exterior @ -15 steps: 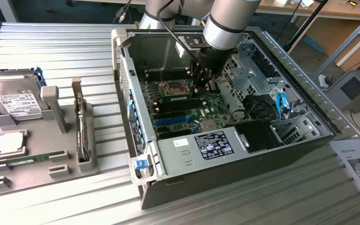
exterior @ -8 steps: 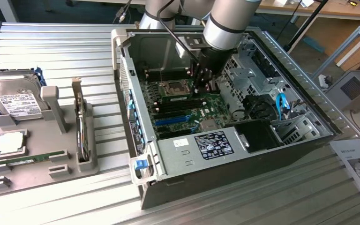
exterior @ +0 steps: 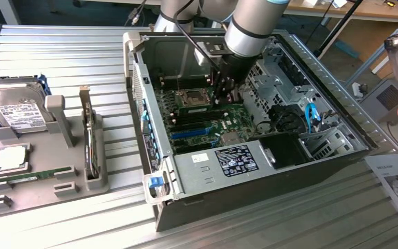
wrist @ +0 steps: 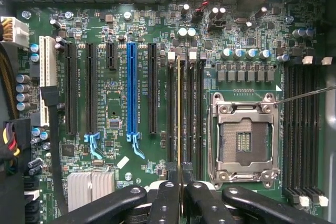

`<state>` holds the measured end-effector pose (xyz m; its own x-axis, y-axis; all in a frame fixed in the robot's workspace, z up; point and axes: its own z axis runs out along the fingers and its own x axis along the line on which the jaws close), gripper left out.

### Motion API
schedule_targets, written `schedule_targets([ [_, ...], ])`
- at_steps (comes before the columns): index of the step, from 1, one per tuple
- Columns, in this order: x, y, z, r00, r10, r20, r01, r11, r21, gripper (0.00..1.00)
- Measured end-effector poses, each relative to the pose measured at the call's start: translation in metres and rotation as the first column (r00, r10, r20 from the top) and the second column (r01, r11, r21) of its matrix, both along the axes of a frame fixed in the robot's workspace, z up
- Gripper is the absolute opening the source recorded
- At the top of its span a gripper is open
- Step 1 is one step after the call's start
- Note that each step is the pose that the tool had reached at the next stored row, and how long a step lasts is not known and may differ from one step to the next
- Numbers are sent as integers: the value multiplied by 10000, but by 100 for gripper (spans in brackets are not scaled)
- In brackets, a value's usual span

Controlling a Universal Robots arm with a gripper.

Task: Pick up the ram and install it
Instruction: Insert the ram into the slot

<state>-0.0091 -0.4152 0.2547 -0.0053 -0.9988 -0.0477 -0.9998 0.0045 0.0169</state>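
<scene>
A: Where is the ram [wrist: 179,109] sitting at this moment?

B: The fingers [wrist: 167,196] are clenching it by its upper edge, inside the computer case [exterior: 185,171]. It is standing on edge and running along the black memory slots [wrist: 171,109], between the blue slot [wrist: 131,87] and the processor socket [wrist: 242,135]. I cannot tell whether its lower edge is touching a slot.

A: What is mattering most for seating it well?

B: In my judgement, the stick is needing to stand upright and parallel to one slot only. The neighbouring slots are lying very close, so straddling two looks like the main risk. Pressing straight down and evenly along the length is looking safer than leaning on one end. The white latches [wrist: 171,55] at the slot ends should be standing open and the notch should be matching the key. Neither is checkable here.

A: Anything else lying about?

B: A second stick [exterior: 31,177] is lying in the grey tray [exterior: 47,189]. The tray is near the bench [exterior: 60,52] edge at the exterior view's left and is also holding a hard drive [exterior: 16,111]. Both are well apart from the case.
</scene>
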Motion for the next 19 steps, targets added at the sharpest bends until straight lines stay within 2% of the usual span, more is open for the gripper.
schedule_targets([
  [9, -6, -10, -19, 10000, 0, 0, 0, 10000, 0, 12],
  [19, -6, -23, -96, 10000, 0, 1, 0, 10000, 5, 12],
])
